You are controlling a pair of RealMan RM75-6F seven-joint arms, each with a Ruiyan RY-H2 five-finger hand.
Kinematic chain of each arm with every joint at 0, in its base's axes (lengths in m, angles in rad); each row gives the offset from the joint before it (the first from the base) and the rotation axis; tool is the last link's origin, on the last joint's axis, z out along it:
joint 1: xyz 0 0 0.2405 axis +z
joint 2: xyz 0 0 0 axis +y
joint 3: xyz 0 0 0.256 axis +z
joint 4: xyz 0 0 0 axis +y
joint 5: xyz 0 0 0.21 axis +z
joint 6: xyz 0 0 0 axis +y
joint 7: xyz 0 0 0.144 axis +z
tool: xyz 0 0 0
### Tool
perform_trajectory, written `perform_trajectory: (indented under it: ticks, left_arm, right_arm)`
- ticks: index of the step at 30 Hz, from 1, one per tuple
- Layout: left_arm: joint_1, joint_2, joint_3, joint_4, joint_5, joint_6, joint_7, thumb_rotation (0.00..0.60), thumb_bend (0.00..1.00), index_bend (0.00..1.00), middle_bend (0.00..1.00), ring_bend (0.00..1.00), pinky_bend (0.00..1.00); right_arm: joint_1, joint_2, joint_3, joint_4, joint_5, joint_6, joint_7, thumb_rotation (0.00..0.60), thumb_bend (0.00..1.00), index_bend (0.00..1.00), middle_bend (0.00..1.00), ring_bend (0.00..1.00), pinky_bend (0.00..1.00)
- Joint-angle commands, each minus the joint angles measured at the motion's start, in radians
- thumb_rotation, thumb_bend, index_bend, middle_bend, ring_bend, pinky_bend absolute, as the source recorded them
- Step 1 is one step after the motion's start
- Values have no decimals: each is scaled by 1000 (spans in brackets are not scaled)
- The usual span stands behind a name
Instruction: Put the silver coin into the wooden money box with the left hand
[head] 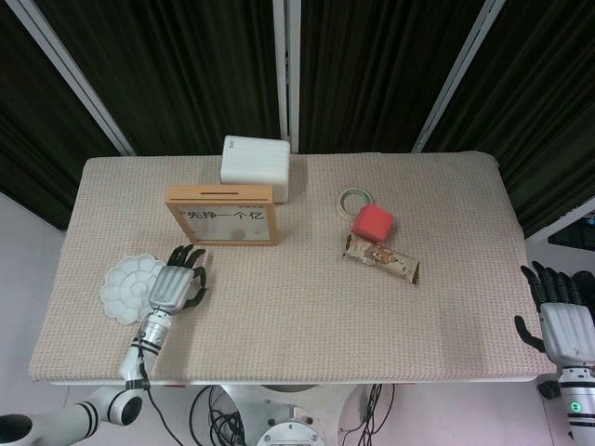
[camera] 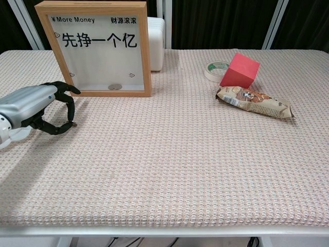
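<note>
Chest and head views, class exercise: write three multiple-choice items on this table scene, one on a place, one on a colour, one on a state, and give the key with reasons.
1. Where does the white box stand?
A. Behind the wooden money box
B. On the paint palette
C. Beside the snack bar

2. What colour is the cube next to the tape roll?
A. Blue
B. Red
C. Green

3. How is the left hand placed?
A. Raised above the money box's slot
B. Gripping the tape roll
C. Low over the cloth, fingers curled toward the thumb

Key: 1 A, the head view shows the white box just beyond the frame. 2 B, it is red in both views. 3 C, the chest view shows the fingertips near the cloth.
</note>
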Motion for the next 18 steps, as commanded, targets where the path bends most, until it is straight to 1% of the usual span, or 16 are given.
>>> perform_trajectory:
  ticks: [1, 5, 10, 13, 16, 18]
  left_arm:
    - [-1, -1, -1, 0, -1, -2, -1, 600, 366, 571, 120, 0, 70]
    - [-4, 0, -3, -4, -4, -6, -2, 600, 369, 588, 124, 0, 70]
    - [-5, 4, -7, -15, -14, -13, 4, 600, 409, 609, 133, 0, 70]
    - [-3, 8, -7, -25, -16, -11, 2, 600, 417, 612, 136, 0, 70]
    - [8, 28, -3, -63, -11, 1, -9, 600, 416, 612, 137, 0, 70]
    - [27, 58, 9, -110, 3, 31, -10, 600, 416, 612, 139, 0, 70]
  right_arm:
    - [0, 0, 0, 1, 1, -1, 2, 600, 323, 0, 0, 0, 0]
    - [0, 0, 0, 5, 2, -3, 7, 600, 323, 0, 0, 0, 0]
    - [1, 0, 1, 9, 4, -7, 13, 600, 323, 0, 0, 0, 0]
    - [1, 1, 1, 9, 4, -6, 16, 600, 323, 0, 0, 0, 0]
    - [0, 2, 1, 9, 3, -5, 19, 600, 323, 0, 0, 0, 0]
    - [0, 4, 2, 7, 1, -2, 22, 600, 323, 0, 0, 0, 0]
